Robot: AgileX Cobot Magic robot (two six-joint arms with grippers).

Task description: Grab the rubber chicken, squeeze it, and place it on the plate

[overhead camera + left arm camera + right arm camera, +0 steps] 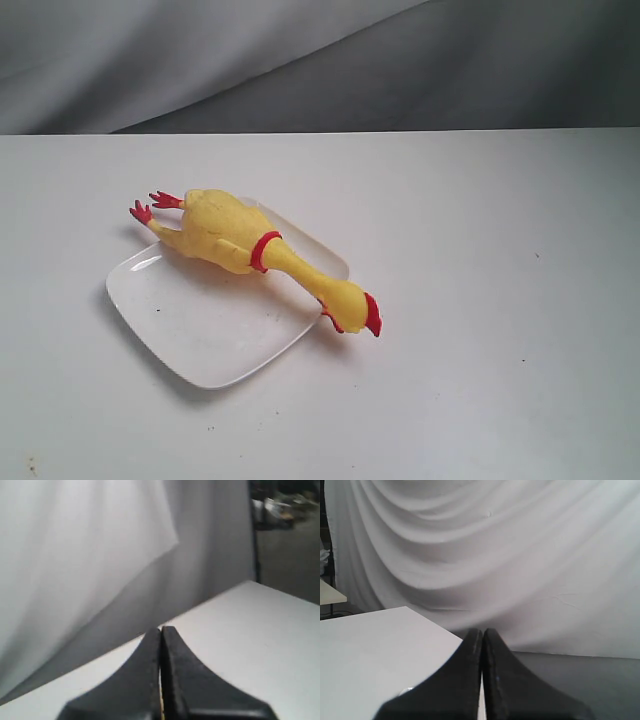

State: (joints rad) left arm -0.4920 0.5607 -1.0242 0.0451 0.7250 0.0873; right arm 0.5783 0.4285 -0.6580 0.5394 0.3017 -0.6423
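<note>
The yellow rubber chicken (232,235) lies across the far edge of the white plate (210,335) in the exterior view. Its red feet stick out past the plate's far left rim and its head with the red comb hangs over the right rim onto the table. Neither arm shows in the exterior view. My left gripper (161,630) is shut with nothing between its black fingers, pointing at the table edge and curtain. My right gripper (482,631) is likewise shut and empty, aimed over a table corner toward the curtain. Neither wrist view shows more than a sliver of the chicken or the plate.
The white table (480,300) spreads around the plate. A grey-white curtain (485,550) hangs behind it. Dark clutter (285,510) sits beyond the table in the left wrist view.
</note>
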